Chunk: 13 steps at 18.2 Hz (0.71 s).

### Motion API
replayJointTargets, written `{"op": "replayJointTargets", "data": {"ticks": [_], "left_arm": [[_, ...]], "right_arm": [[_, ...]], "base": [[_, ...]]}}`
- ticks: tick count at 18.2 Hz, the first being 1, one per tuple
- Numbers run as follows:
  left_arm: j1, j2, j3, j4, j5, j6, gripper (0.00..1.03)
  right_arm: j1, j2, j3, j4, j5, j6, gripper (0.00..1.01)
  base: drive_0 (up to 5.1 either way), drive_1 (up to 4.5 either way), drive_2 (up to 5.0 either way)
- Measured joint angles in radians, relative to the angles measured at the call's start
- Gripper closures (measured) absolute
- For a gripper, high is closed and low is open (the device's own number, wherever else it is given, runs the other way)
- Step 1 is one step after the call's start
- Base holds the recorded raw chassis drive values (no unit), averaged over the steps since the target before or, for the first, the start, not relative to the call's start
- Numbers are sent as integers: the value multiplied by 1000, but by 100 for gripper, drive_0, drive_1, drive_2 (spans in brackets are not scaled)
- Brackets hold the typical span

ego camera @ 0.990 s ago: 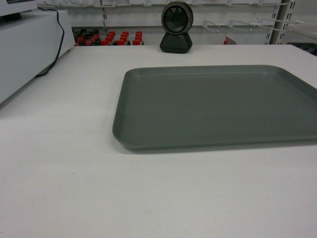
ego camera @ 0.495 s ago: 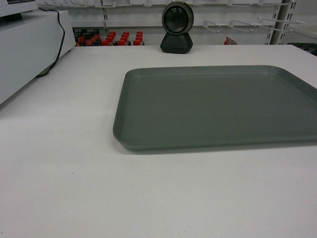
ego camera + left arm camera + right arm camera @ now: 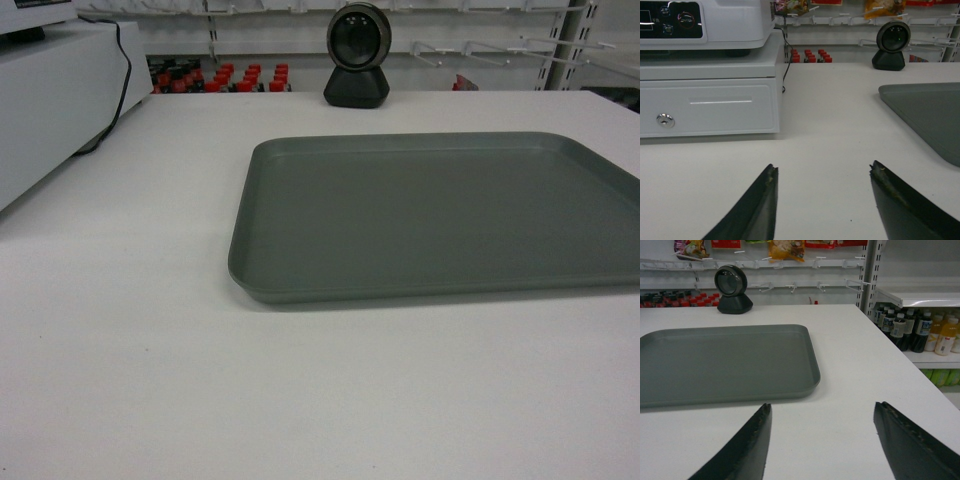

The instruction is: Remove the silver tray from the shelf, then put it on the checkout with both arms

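Grey-green tray [image 3: 440, 215] lay flat on the white tabletop [image 3: 130, 330], both grippers released.

The left gripper [image 3: 822, 172] and right gripper [image 3: 820, 410] hung spread above bare tabletop, touching nothing; the tray sat near the barcode scanner [image 3: 357, 55], apart from the cash drawer [image 3: 710, 102].

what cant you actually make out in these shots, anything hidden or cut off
- Grey-green tray: its right end runs off the frame edge in the head view; the left wrist view shows only one corner.
- Left gripper and right gripper: only the finger ends show, spread apart; their bodies are below the frame. Neither appears in the head view.
- Barcode scanner: face detail too small to read.
- Bottles on the shelf: labels too small.
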Motion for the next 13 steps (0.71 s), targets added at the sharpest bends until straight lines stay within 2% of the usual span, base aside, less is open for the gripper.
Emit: {"op": "replayJointTargets", "data": {"ticks": [1, 2, 7, 13], "left_arm": [[0, 0, 0, 0, 0, 0, 9], [0, 0, 0, 0, 0, 1, 5], [0, 0, 0, 3, 0, 1, 5], [0, 0, 0, 2, 0, 1, 5]], "right_arm": [[0, 0, 0, 0, 0, 0, 3], [0, 0, 0, 0, 0, 0, 3], [0, 0, 0, 3, 0, 0, 3], [0, 0, 0, 2, 0, 0, 3]], "base": [[0, 0, 0], [0, 0, 0], [0, 0, 0], [1, -422, 424]]}}
